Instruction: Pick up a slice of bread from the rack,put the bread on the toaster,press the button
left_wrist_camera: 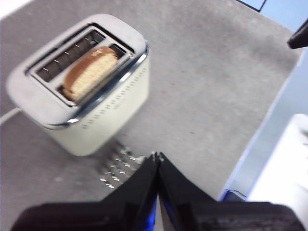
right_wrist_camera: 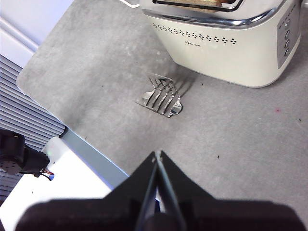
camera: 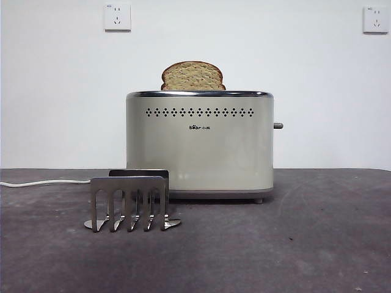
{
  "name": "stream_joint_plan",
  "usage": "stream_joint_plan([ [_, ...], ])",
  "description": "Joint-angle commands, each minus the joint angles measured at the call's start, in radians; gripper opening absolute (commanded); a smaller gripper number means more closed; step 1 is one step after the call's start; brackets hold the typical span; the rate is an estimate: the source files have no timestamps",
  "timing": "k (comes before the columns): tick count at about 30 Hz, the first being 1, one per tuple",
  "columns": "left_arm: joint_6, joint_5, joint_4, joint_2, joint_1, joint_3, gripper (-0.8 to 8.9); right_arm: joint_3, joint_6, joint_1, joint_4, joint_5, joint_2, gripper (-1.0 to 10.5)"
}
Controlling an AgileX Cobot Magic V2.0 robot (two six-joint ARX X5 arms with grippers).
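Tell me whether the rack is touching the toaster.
Apart. The right wrist view shows bare grey table between the rack and the toaster; only the rack's shadow reaches toward it.

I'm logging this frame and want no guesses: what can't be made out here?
- Slice of bread: lower part hidden inside the toaster in the front and left wrist views; cut off by the edge in the right wrist view.
- Button: small in the front view; its position along its slot is unreadable.
- Rack: blurred in the left wrist view.
- Left gripper and right gripper: absent from the front view.
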Motion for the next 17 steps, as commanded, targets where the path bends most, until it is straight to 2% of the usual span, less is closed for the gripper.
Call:
stream_joint_plan([
  [1,0.076,-0.004,0.092,-0.038,0.043,-0.006,-0.03,-0.008,-0.011,0.001,-0.001,-0.001,0.000,0.0],
  [5,0.108,0.032,0.243,-0.111,0.138,-0.007,-0.03,-0.008,-0.011,0.001,-0.001,-0.001,0.000,0.0],
  [10,0.112,0.101,0.352,-0.232,0.285,-0.051,-0.03,-0.008,-0.011,0.001,-0.001,-0.001,0.000,0.0],
  [13,0.113,0.096,0.446,-0.337,0.370,-0.162,-0.03,-0.008,-0.011,0.001,-0.001,-0.001,0.000,0.0],
  [17,0.114,0.090,0.640,-0.525,0.463,-0.412,-0.03,-0.008,-0.011,0.001,-0.001,-0.001,0.000,0.0],
])
